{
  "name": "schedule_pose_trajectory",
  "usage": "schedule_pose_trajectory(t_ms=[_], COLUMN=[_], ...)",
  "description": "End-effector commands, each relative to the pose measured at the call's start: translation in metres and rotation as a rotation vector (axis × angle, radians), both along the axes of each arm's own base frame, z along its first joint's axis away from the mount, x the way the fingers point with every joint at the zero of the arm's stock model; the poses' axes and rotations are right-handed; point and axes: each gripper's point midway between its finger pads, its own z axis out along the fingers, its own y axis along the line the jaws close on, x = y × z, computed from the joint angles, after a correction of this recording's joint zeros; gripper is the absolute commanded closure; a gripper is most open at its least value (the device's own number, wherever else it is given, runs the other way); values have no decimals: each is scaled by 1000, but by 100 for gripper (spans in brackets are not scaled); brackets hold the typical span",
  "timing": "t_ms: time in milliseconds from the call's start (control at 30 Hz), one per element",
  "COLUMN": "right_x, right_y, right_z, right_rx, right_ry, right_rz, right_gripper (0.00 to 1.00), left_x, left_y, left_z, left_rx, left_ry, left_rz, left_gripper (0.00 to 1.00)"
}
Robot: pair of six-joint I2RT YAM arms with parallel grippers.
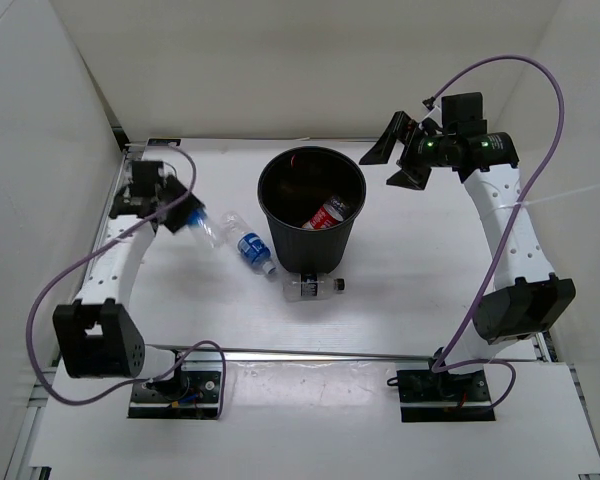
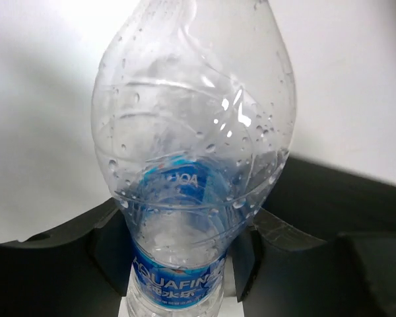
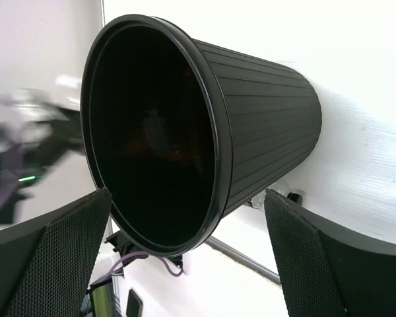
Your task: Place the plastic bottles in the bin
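Top external: right gripper (image 1: 391, 165) near bin (image 1: 364, 187) rim

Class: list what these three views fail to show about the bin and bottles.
Top view: the wall of the bin hides part of its floor; beyond the red bottle, its contents are unclear.
Left wrist: the held bottle fills the frame; both ends are cut off by the edges.
Right wrist: the inside of the bin is too dark to see.
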Motion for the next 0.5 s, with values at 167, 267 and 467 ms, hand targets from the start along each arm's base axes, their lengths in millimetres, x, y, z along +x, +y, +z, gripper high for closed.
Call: schedule_pose_trajectory(t_ms=[167,267,467], right_x=[-9,-10,-11], right_y=[0,-3,-10], right_z=[1,2,-2], right_rx=[12,-3,-13], right_ry=[8,-4,0], right_rz=[12,-6,-38], right_gripper=[0,0,0], left_x=[77,90,117], left_y=[-18,-57,-161], left_z=[246,299,281], left_rx=[-26,-72,-182], left_ry=[-605,-721,-681], left_rz=[-79,-212,-487], left_gripper=[62,62,59])
